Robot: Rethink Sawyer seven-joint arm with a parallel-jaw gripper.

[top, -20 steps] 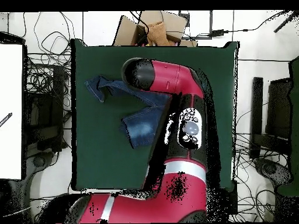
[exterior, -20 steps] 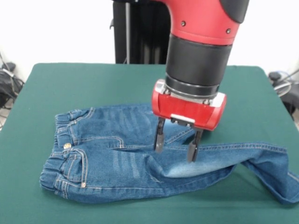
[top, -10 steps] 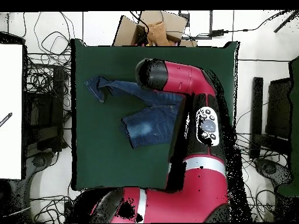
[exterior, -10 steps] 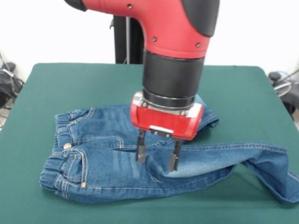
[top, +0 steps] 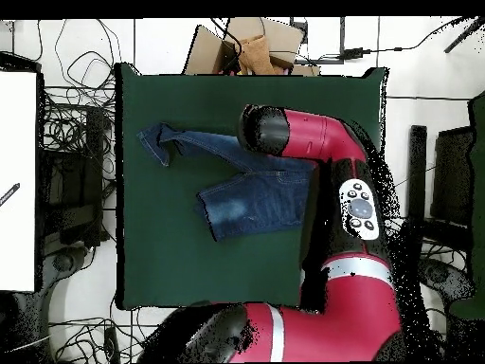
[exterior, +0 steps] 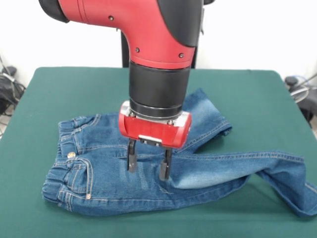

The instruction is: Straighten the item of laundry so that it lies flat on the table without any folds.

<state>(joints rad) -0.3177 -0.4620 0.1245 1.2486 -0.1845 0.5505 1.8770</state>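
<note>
Green-clothed table (exterior: pixel 59 89) held the jeans (exterior: pixel 99 173) mid-surface, legs splayed right — gripper (exterior: pixel 147 164) hovered over the crotch, fingers apart, gripping nothing, likely lining up a smoothing pinch.

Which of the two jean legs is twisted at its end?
The long leg reaching the table's near right edge; its cuff doubles over. The other leg lies short behind the gripper.

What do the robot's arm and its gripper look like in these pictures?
The arm has glossy red shells with small dark screw holes and a black cylindrical wrist section. Below it sits a silver ring and a rounded red block with a small white label. The gripper has two thin dark fingers. From overhead, the arm carries a pale oval button panel.
</note>
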